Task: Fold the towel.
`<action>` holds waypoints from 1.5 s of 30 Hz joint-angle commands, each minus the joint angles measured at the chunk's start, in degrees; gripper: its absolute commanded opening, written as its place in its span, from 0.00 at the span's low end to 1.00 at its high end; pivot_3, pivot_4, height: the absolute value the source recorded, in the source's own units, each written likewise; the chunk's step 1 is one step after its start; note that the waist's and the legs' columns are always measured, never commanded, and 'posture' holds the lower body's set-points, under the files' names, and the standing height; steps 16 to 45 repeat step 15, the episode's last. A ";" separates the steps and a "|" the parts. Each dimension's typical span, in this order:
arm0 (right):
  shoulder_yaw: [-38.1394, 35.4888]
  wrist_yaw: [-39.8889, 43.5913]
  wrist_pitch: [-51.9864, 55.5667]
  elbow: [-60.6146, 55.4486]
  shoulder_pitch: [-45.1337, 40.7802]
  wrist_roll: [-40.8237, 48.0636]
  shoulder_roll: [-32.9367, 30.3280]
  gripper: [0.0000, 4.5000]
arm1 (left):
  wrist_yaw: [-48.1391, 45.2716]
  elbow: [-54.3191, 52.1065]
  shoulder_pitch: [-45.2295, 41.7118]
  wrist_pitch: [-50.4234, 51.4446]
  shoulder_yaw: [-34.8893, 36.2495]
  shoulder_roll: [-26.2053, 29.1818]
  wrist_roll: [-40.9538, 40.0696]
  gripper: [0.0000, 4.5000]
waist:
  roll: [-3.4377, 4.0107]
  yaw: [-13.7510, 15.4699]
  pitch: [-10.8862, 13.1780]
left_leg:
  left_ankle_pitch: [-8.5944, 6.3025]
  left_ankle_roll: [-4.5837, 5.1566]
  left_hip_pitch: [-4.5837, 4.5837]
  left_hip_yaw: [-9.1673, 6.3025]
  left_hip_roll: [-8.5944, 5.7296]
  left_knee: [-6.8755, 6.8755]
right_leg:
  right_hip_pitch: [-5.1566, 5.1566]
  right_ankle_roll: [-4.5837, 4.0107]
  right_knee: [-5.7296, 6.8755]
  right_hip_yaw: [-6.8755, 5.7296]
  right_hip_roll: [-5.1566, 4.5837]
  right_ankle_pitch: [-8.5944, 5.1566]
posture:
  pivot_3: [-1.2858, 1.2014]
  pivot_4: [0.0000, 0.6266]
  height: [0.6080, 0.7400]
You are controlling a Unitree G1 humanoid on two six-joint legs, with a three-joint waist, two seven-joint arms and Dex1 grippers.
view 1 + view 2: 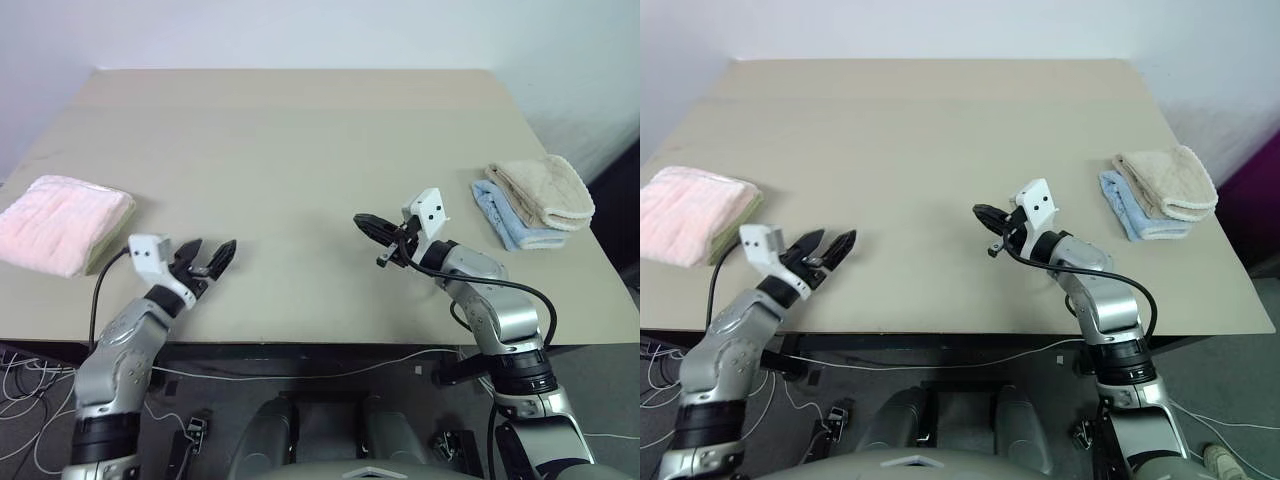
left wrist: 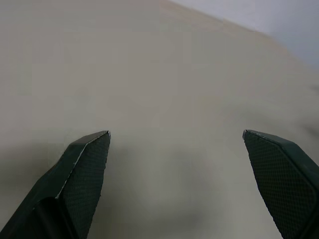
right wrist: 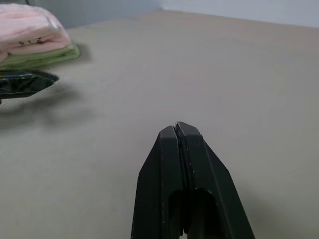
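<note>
Left eye view: at the far left edge of the table (image 1: 300,140), the towel (image 1: 60,220) is seen folded, pink, stacked on a light green towel (image 1: 108,245). Just right of it, near the front edge, the left gripper (image 1: 208,260) is held with its fingers spread wide and nothing between them. Toward the middle, the right gripper (image 1: 365,222) is pressed fully together, empty. At the right edge, a beige towel (image 1: 545,190) is laid over a blue towel (image 1: 510,222).

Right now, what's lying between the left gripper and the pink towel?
Nothing: bare table separates the left gripper from the pink towel, as the left eye view shows.
</note>
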 commanded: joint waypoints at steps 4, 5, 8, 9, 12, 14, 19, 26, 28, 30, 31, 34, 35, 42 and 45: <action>-1.90 -4.32 -1.82 -1.87 0.38 -0.66 1.58 0.00 | -4.51 3.36 -3.67 -8.47 -1.94 2.36 8.04 0.99 | 0.02 -0.08 0.01 | 0.00 0.00 0.00 0.02 0.02 -0.03 | -0.03 0.00 0.01 0.02 0.02 0.00 | 0.52 0.24 1.00; -2.23 -4.70 -2.08 -1.57 0.40 -0.55 1.79 0.00 | -4.60 3.53 -4.18 -9.10 -1.97 2.23 8.56 0.99 | 0.02 -0.04 0.01 | 0.00 0.00 -0.01 0.02 0.02 -0.02 | -0.03 0.00 0.00 0.02 0.01 0.00 | 0.52 0.24 1.00; -2.65 -5.96 -3.15 0.11 0.57 -0.63 2.72 0.00 | -4.40 4.83 -5.34 -11.00 -1.99 1.49 10.32 0.99 | 0.02 0.07 0.01 | 0.00 0.00 -0.01 0.01 0.02 -0.01 | -0.01 0.01 0.00 0.01 0.01 0.00 | 0.52 0.24 1.00; -2.46 -6.61 -3.48 0.40 0.75 -1.01 3.13 0.00 | -4.32 5.34 -5.40 -11.43 -1.86 1.48 10.78 0.99 | 0.02 0.05 0.01 | 0.00 0.00 -0.01 0.01 0.01 -0.01 | 0.00 0.01 0.00 0.01 0.00 0.01 | 0.52 0.24 1.00; -2.14 -8.06 -3.58 -0.05 1.16 -0.91 4.57 0.00 | -4.50 5.54 -5.31 -11.93 -1.87 1.65 11.85 0.99 | 0.03 -0.02 0.01 | 0.00 0.01 -0.01 0.02 0.00 0.00 | -0.01 0.02 0.01 0.01 0.01 0.01 | 0.52 0.24 1.00; -2.06 -8.35 -3.94 0.13 1.34 -0.93 5.04 0.00 | -4.59 5.66 -5.50 -11.86 -2.02 1.58 12.25 0.99 | 0.02 -0.05 0.01 | 0.00 0.01 -0.01 0.01 0.02 -0.01 | -0.03 0.02 0.03 0.01 0.02 0.01 | 0.52 0.24 1.00; -2.12 -8.49 -4.20 0.43 1.37 -1.03 5.21 0.00 | -4.60 5.80 -5.61 -11.87 -2.18 1.50 12.56 0.99 | 0.02 -0.05 0.01 | 0.00 0.01 -0.01 0.01 0.01 -0.01 | -0.03 0.02 0.03 0.01 0.02 0.01 | 0.52 0.24 1.00; -2.12 -8.49 -4.20 0.43 1.37 -1.03 5.21 0.00 | -4.60 5.80 -5.61 -11.87 -2.18 1.50 12.56 0.99 | 0.02 -0.05 0.01 | 0.00 0.01 -0.01 0.01 0.01 -0.01 | -0.03 0.02 0.03 0.01 0.02 0.01 | 0.52 0.24 1.00; -2.12 -8.49 -4.20 0.43 1.37 -1.03 5.21 0.00 | -4.60 5.80 -5.61 -11.87 -2.18 1.50 12.56 0.99 | 0.02 -0.05 0.01 | 0.00 0.01 -0.01 0.01 0.01 -0.01 | -0.03 0.02 0.03 0.01 0.02 0.01 | 0.52 0.24 1.00; -2.12 -8.49 -4.20 0.43 1.37 -1.03 5.21 0.00 | -4.60 5.80 -5.61 -11.87 -2.18 1.50 12.56 0.99 | 0.02 -0.05 0.01 | 0.00 0.01 -0.01 0.01 0.01 -0.01 | -0.03 0.02 0.03 0.01 0.02 0.01 | 0.52 0.24 1.00; -2.12 -8.49 -4.20 0.43 1.37 -1.03 5.21 0.00 | -4.60 5.80 -5.61 -11.87 -2.18 1.50 12.56 0.99 | 0.02 -0.05 0.01 | 0.00 0.01 -0.01 0.01 0.01 -0.01 | -0.03 0.02 0.03 0.01 0.02 0.01 | 0.52 0.24 1.00; -2.12 -8.49 -4.20 0.43 1.37 -1.03 5.21 0.00 | -4.60 5.80 -5.61 -11.87 -2.18 1.50 12.56 0.99 | 0.02 -0.05 0.01 | 0.00 0.01 -0.01 0.01 0.01 -0.01 | -0.03 0.02 0.03 0.01 0.02 0.01 | 0.52 0.24 1.00; -2.12 -8.49 -4.20 0.43 1.37 -1.03 5.21 0.00 | -4.60 5.80 -5.61 -11.87 -2.18 1.50 12.56 0.99 | 0.02 -0.05 0.01 | 0.00 0.01 -0.01 0.01 0.01 -0.01 | -0.03 0.02 0.03 0.01 0.02 0.01 | 0.52 0.24 1.00; -2.12 -8.49 -4.20 0.43 1.37 -1.03 5.21 0.00 | -4.60 5.80 -5.61 -11.87 -2.18 1.50 12.56 0.99 | 0.02 -0.05 0.01 | 0.00 0.01 -0.01 0.01 0.01 -0.01 | -0.03 0.02 0.03 0.01 0.02 0.01 | 0.52 0.24 1.00; -2.12 -8.49 -4.20 0.43 1.37 -1.03 5.21 0.00 | -4.60 5.80 -5.61 -11.87 -2.18 1.50 12.56 0.99 | 0.02 -0.05 0.01 | 0.00 0.01 -0.01 0.01 0.01 -0.01 | -0.03 0.02 0.03 0.01 0.02 0.01 | 0.52 0.24 1.00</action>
